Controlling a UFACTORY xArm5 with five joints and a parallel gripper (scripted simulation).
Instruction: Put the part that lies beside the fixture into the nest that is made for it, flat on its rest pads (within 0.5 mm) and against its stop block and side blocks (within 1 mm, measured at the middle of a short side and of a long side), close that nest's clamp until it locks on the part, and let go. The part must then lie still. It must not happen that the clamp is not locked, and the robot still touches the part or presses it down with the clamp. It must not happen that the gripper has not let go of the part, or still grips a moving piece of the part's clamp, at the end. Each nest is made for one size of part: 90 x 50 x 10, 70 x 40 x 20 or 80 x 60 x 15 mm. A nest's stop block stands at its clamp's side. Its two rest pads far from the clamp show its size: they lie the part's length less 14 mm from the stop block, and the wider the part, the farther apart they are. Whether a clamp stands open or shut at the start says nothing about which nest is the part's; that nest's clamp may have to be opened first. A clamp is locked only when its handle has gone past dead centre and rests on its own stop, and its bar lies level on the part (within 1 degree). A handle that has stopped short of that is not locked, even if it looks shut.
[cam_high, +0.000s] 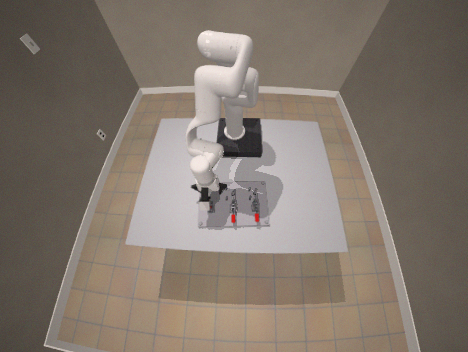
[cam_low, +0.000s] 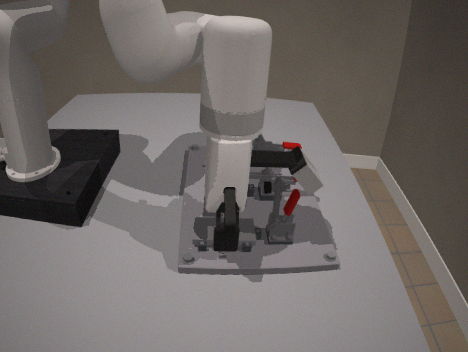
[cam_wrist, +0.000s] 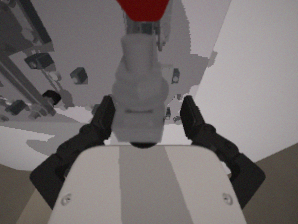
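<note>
My gripper is open, its fingers low over the nest at one end of the fixture plate. A dark grey slab, probably the part, shows low behind the near finger in the exterior view. How flat it lies and whether it touches its blocks is hidden. This nest's clamp stands open, its grey bar upright and its red handle raised. A blurred grey shape, probably that bar, covers the space between the fingers in the wrist view.
The middle clamp's red handle and the far clamp's red handle point to the plate's front edge. The wrist camera housing hangs close above the fixture on the clamp side. The black robot base stands behind.
</note>
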